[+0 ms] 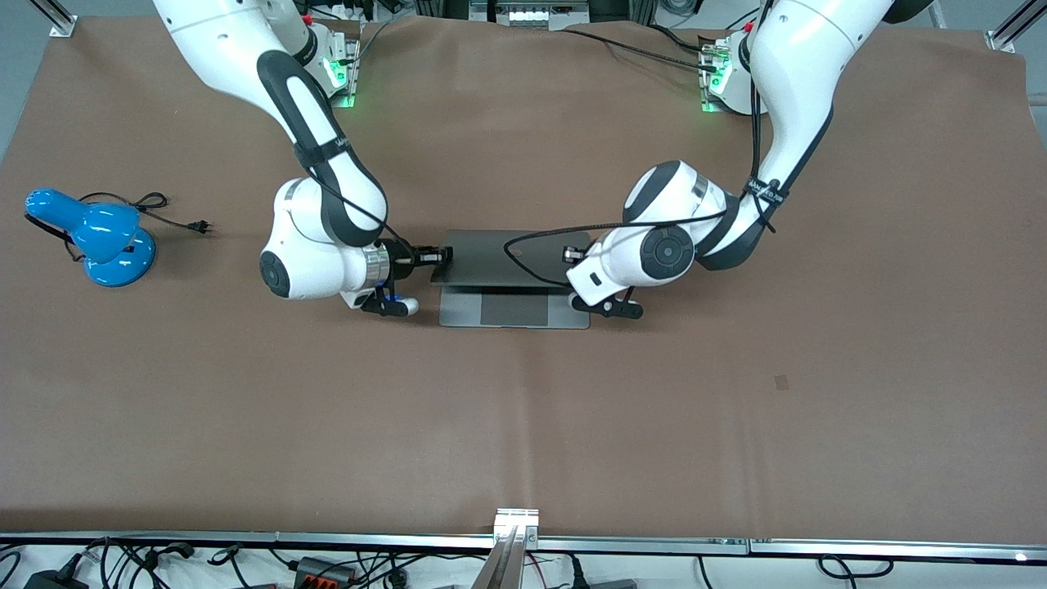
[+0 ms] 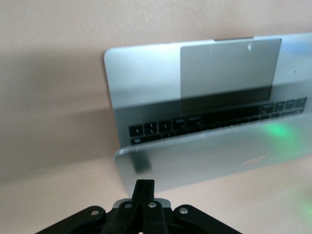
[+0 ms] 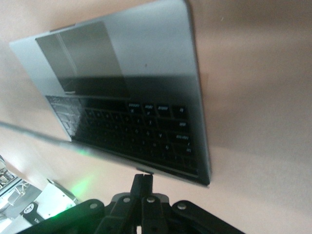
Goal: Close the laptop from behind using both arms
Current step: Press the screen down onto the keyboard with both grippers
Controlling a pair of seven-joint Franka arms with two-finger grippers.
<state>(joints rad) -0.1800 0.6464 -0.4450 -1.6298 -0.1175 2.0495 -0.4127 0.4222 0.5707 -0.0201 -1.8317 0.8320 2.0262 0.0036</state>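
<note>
1. Front view, mid-frame: laptop (image 1: 514, 282) half-folded on the table (image 1: 572, 425).
2. Left gripper (image 1: 570, 254) and right gripper (image 1: 442, 257) at the lid's ends.
3. Wrist views alone show fingers (image 2: 144, 187) pressed together, clenched empty; keyboard (image 3: 131, 131) visible.

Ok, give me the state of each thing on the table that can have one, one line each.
laptop: part-closed, lid tilted low over the keyboard.
left gripper: fingers shut, at the lid's side.
right gripper: fingers shut, at the lid's side.
blue desk lamp: unplugged, plug lying loose on the table.
</note>
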